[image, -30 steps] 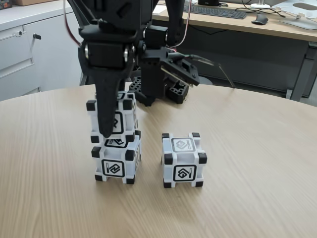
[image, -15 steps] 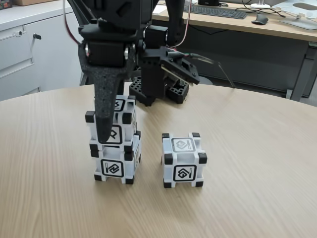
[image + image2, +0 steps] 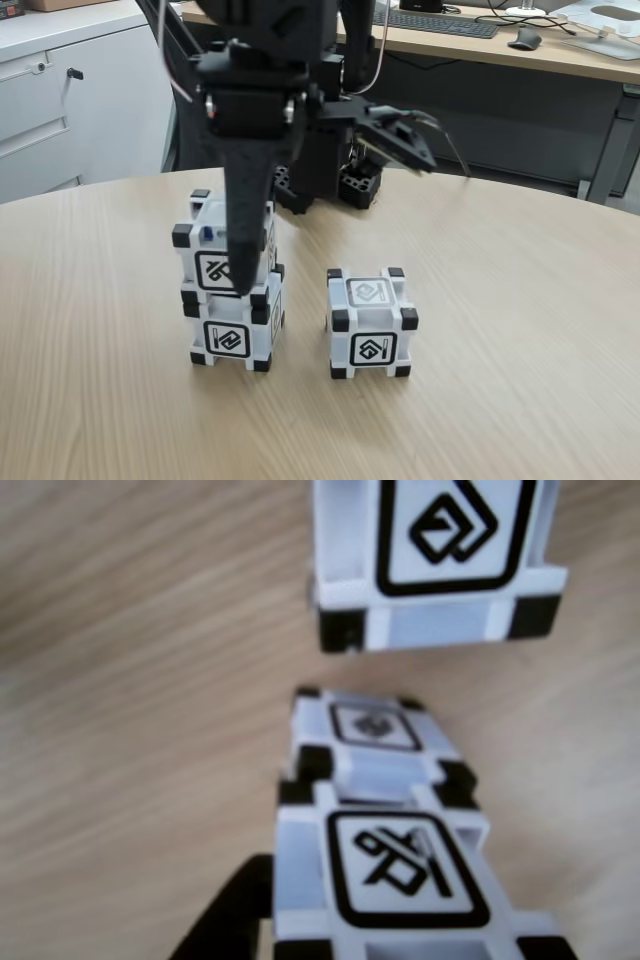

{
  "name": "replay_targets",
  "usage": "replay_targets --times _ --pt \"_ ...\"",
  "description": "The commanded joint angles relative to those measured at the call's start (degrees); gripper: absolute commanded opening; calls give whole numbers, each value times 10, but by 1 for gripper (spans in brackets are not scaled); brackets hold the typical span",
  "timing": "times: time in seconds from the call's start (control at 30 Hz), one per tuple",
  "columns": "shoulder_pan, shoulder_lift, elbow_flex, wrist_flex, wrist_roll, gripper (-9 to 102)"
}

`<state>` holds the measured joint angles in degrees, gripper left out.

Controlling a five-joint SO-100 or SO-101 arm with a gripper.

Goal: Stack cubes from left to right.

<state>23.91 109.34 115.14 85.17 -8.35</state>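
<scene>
Round table (image 3: 520,330) | lone cube (image 3: 370,322) beside stack (image 3: 232,290) | fingers (image 3: 245,262) apart

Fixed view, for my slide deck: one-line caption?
Arm's gripper at the top cube of a two-cube stack; third cube alone on the wooden table.

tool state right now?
Tool: open, has released; one finger overlaps the front of the top cube on the two-cube stack.

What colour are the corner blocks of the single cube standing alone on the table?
Black, on a white body; the lone cube shows best in the fixed view.
</scene>
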Motion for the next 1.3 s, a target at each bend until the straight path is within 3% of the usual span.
replay_targets --times 0.0,0.53,1.27 --pt "-24 12 -10 3 16 41" --pt "-155 11 -10 3 112 41" --pt "-151 -103 -18 -7 105 42"
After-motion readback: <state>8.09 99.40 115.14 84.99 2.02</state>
